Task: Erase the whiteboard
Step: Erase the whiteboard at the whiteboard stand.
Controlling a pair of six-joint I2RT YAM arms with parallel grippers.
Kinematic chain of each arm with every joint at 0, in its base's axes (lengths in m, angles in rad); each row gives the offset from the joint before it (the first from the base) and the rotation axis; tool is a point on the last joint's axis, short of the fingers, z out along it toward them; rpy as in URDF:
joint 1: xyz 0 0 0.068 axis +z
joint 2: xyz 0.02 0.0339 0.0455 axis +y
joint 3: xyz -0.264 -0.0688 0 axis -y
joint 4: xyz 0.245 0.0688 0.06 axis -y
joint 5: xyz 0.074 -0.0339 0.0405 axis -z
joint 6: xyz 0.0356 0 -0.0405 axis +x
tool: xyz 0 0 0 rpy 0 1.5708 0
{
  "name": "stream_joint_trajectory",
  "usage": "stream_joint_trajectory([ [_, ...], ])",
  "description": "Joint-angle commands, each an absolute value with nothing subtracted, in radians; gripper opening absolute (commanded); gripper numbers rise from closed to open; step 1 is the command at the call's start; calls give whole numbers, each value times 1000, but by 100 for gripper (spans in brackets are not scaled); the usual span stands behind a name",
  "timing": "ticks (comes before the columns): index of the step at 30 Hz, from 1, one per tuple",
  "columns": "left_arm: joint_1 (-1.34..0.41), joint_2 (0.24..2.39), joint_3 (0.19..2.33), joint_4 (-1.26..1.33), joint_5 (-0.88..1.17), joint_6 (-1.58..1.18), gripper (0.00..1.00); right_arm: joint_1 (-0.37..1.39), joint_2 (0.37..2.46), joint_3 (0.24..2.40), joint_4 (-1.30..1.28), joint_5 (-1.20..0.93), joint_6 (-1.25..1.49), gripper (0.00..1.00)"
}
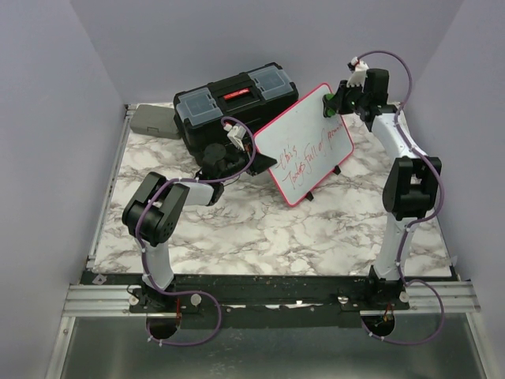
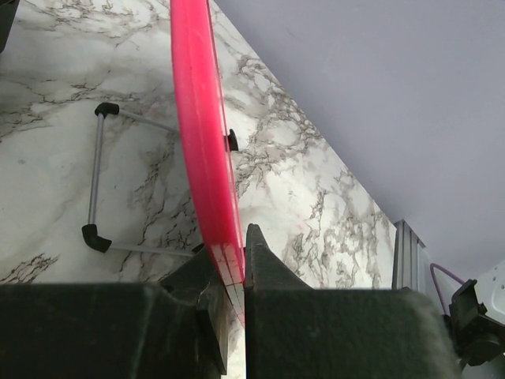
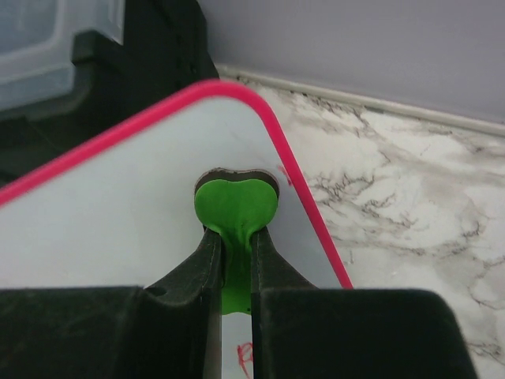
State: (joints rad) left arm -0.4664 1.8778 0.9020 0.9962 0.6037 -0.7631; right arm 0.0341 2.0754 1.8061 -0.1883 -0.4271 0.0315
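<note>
The whiteboard (image 1: pixel 304 142), white with a pink-red frame and red handwriting, stands tilted in the middle of the marble table. My left gripper (image 1: pixel 260 162) is shut on its left edge; in the left wrist view the pink frame (image 2: pixel 201 142) runs between my fingers (image 2: pixel 260 260). My right gripper (image 1: pixel 333 99) is shut on a green heart-shaped eraser (image 3: pixel 237 207) pressed on the board's upper right corner (image 3: pixel 252 110). Some red writing (image 3: pixel 245 357) shows just below the eraser.
A black toolbox (image 1: pixel 233 103) with clear lid compartments stands behind the board. A small grey case (image 1: pixel 152 121) lies at the back left. The board's wire stand with black feet (image 2: pixel 96 178) rests on the marble. Walls close the back and sides.
</note>
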Motion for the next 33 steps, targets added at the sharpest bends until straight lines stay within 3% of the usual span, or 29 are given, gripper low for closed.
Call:
stream_joint_trajectory([
  [1,-502,1886,890,996,800,-704,0,76,2103,1896,-165,-457,124,1],
  [6,-503,1882,886,998,798,-707,0,87,2122,1919,-199,-184,118,1],
  [17,-503,1881,882,1005,800,-706,0,86,2119,1849,-228,-52,-49,1],
  [20,-503,1882,886,1000,802,-706,0,86,2119,1839,-237,-107,-82,1],
  [25,-503,1883,894,997,802,-709,0,116,2114,1827,-302,-380,-184,1],
  [33,-503,1883,902,980,801,-704,0,311,1944,1640,-176,-482,-237,1],
])
